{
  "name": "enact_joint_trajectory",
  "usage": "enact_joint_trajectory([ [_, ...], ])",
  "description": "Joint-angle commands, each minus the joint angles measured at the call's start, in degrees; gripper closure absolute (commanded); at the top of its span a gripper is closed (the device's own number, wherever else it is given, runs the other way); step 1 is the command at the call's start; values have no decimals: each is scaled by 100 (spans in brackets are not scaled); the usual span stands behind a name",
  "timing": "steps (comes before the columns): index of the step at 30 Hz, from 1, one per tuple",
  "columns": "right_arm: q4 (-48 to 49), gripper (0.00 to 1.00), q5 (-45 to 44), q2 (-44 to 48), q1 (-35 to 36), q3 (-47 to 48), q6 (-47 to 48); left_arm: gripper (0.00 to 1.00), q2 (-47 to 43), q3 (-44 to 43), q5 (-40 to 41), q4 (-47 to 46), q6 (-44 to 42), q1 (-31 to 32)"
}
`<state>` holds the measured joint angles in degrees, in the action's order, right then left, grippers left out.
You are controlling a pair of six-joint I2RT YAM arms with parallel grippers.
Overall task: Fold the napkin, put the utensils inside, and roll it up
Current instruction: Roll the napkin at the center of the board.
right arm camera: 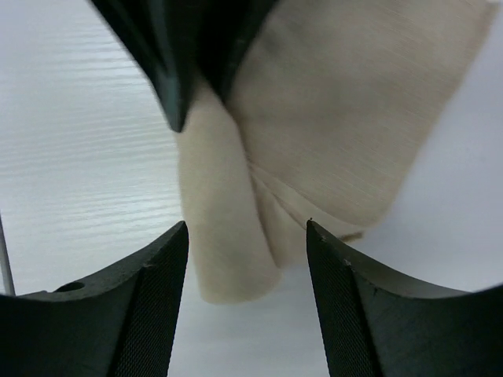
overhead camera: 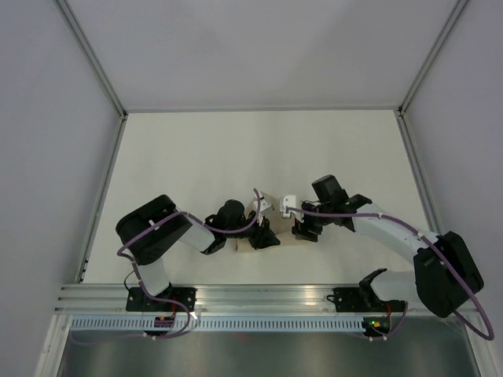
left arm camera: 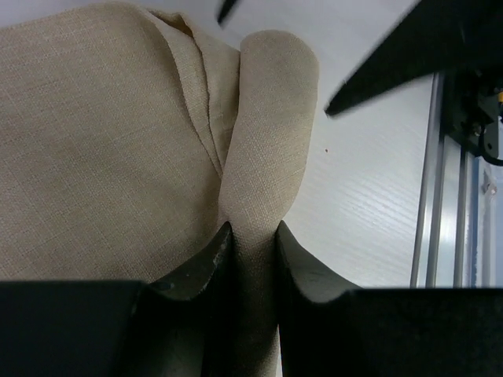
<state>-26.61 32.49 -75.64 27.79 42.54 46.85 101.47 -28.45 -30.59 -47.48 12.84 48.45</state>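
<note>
Table [overhead camera: 236,157] white; napkin [left arm camera: 102,157] lying near-centre on it, partly rolled. Left gripper [left arm camera: 253,228] pinches the rolled edge, likely to keep the roll tight. Right gripper [right arm camera: 246,228] spread wide over the roll's other end, gripping nothing. Fork not seen, perhaps wrapped inside.

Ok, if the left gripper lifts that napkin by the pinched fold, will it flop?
Probably: the napkin is thin woven cloth, so likely light, and creases where the left gripper pinches it. Its loose roll may unwind; the right gripper is open around it.
</note>
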Motion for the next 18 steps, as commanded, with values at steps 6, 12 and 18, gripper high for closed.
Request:
enact_joint_trajectory([
  [6,1017,32,-647,532,1123,-712,228,98,760,322,-553,-436,948,-116],
  [12,1562,31,-1438,497,1957,-1108,193,98,848,401,-694,-666,1098,-221],
  [18,1896,34,-1955,339,2257,-1336,219,98,883,436,-835,-780,1177,-301],
])
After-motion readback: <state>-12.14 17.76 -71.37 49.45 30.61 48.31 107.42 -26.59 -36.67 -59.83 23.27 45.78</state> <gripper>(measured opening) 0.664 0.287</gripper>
